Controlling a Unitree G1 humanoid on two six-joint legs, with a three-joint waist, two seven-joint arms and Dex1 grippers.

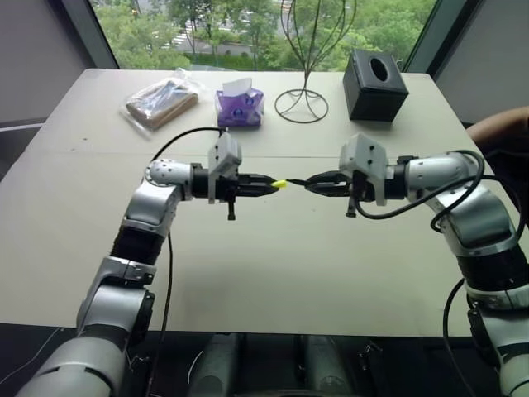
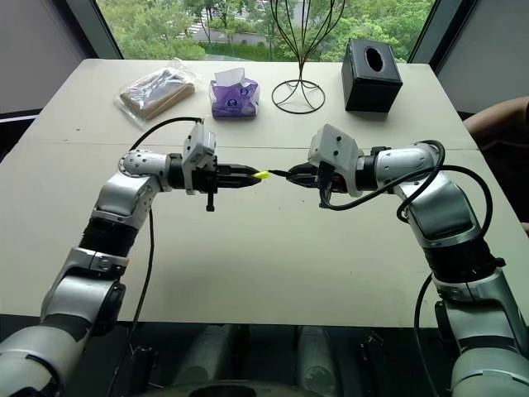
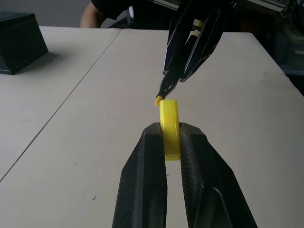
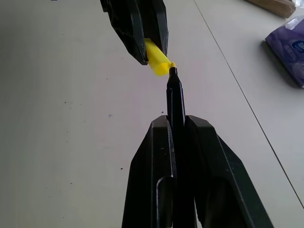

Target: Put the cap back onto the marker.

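Cap and marker, held tip to mouth above the table.

We have the left gripper [image 3: 172,142] clamped on the cap [image 3: 169,127], a smooth bright yellow plastic cylinder; the right gripper [image 4: 176,124] is closed on the marker [image 4: 175,97], a slim black stick, its yellow tip just at the cap's open end. Matte beige table [image 1: 273,273] beneath lies bare; a black tissue box [image 1: 374,83] stands well apart.

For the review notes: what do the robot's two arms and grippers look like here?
Both arms are built of rounded silver-grey shells with black joint sections. Each ends in a pale grey, boxy wrist block, ahead of the left gripper and right gripper, each with two tapered black fingers. A loose black cable loops along each arm.
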